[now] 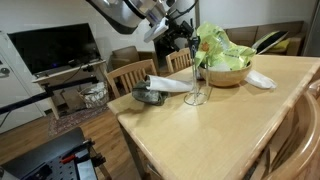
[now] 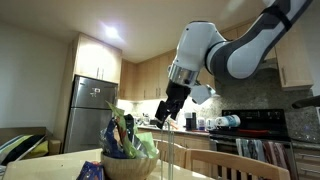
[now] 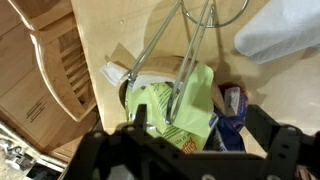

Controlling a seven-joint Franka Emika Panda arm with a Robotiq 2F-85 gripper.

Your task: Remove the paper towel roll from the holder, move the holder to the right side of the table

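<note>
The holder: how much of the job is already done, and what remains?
Done: the paper towel roll lies on the table, off the holder. In hand: the open gripper hangs at the holder's top, not yet closed on it. Left: grasp it and carry it to the right side.

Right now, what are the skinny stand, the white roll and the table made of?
The holder looks like thin metal wire: silvery, shiny, with a see-through frame. The paper towel roll looks like soft white paper, matte with no shine. The table seems to be light wood, or a wood-look top, smooth with a faint sheen and pale tan grain.
</note>
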